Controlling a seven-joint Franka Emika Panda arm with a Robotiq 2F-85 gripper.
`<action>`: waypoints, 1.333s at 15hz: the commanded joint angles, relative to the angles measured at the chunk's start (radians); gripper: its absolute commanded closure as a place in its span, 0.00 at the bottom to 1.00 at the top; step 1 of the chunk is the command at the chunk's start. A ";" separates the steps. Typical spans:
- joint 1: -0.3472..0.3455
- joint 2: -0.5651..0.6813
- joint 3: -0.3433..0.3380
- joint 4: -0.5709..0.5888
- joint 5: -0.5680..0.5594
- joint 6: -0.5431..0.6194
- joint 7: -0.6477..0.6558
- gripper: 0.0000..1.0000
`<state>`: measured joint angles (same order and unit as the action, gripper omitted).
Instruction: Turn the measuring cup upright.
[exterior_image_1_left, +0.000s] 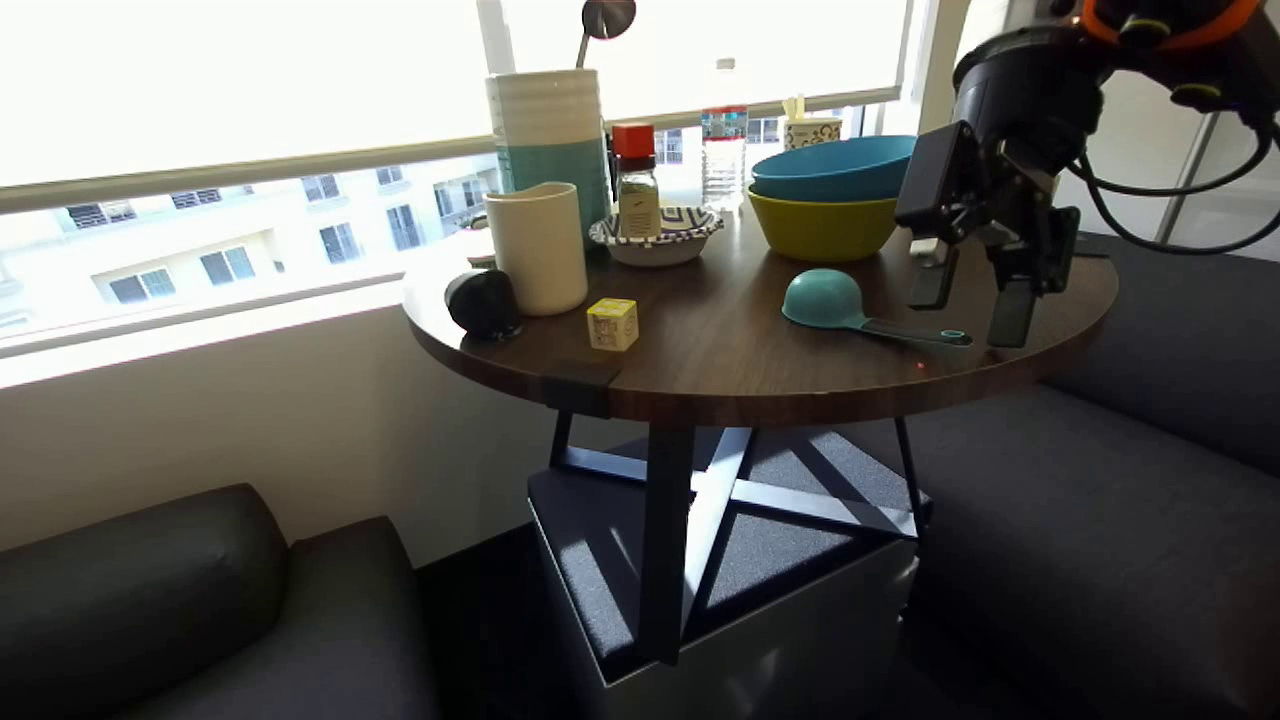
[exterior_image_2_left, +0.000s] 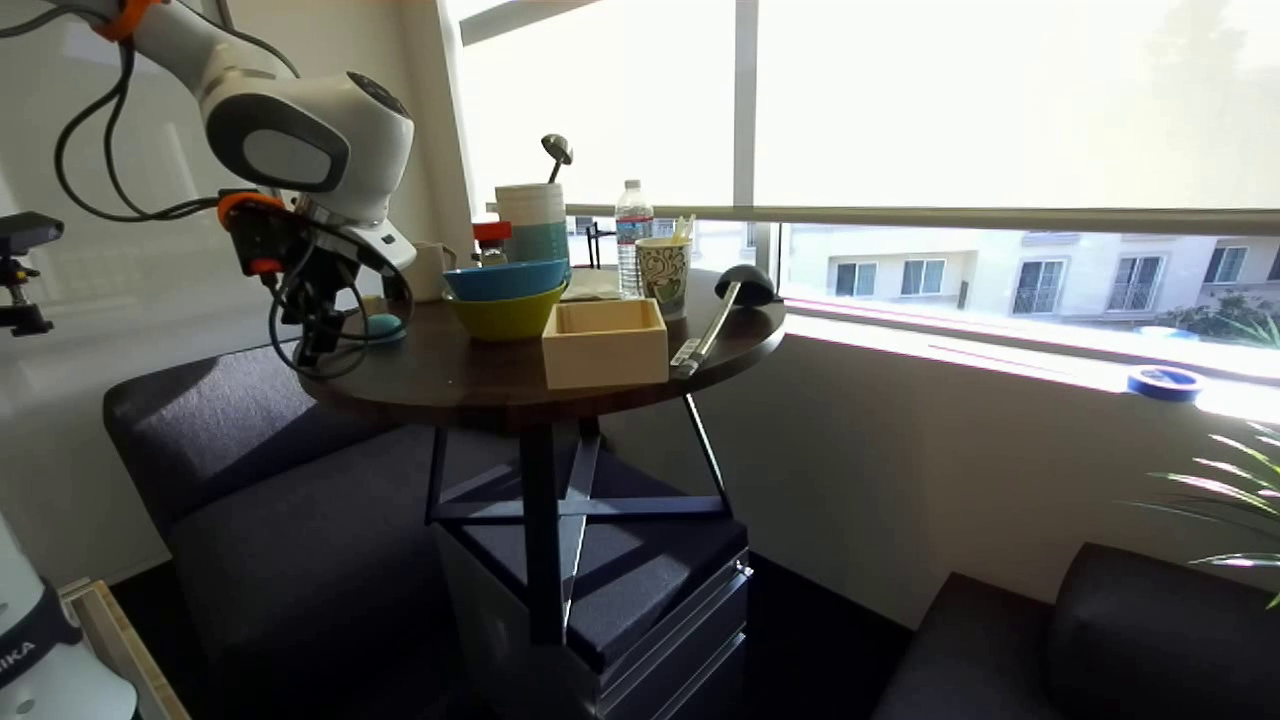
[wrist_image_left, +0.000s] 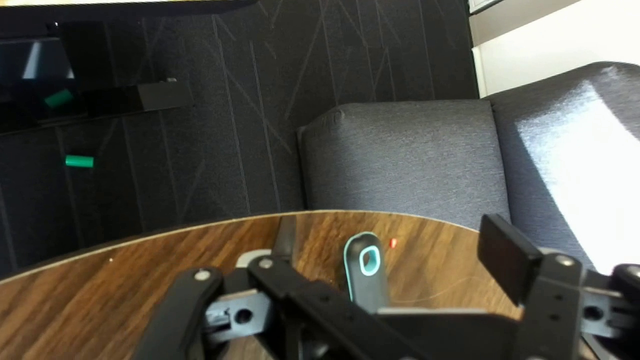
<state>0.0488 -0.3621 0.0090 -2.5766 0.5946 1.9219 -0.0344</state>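
Observation:
The measuring cup (exterior_image_1_left: 822, 299) lies upside down on the round wooden table, its teal dome facing up and its grey handle pointing toward my gripper. Its dome also shows, partly behind cables, in an exterior view (exterior_image_2_left: 385, 327). In the wrist view only the handle end (wrist_image_left: 371, 287) with its teal-rimmed hole shows; the cup part is hidden below the gripper. My gripper (exterior_image_1_left: 972, 305) is open and empty, fingers pointing down close to the handle end; it also shows in an exterior view (exterior_image_2_left: 318, 347). In the wrist view the handle end shows between the spread fingers (wrist_image_left: 395, 247).
A blue bowl (exterior_image_1_left: 835, 168) nested in a yellow bowl (exterior_image_1_left: 822, 228) stands behind the cup. A yellow block (exterior_image_1_left: 613, 325), a cream mug (exterior_image_1_left: 540, 250) and a black object (exterior_image_1_left: 482, 303) sit farther along. A wooden box (exterior_image_2_left: 606, 345) and a ladle (exterior_image_2_left: 722, 320) lie near the table edge (wrist_image_left: 190, 231).

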 joint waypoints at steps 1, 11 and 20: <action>0.009 0.021 0.014 0.002 0.011 0.060 -0.006 0.40; 0.007 0.041 0.015 -0.001 -0.011 0.110 -0.008 0.64; 0.004 0.055 0.010 0.002 -0.019 0.125 -0.007 0.97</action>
<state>0.0491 -0.3258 0.0158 -2.5756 0.5831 2.0162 -0.0372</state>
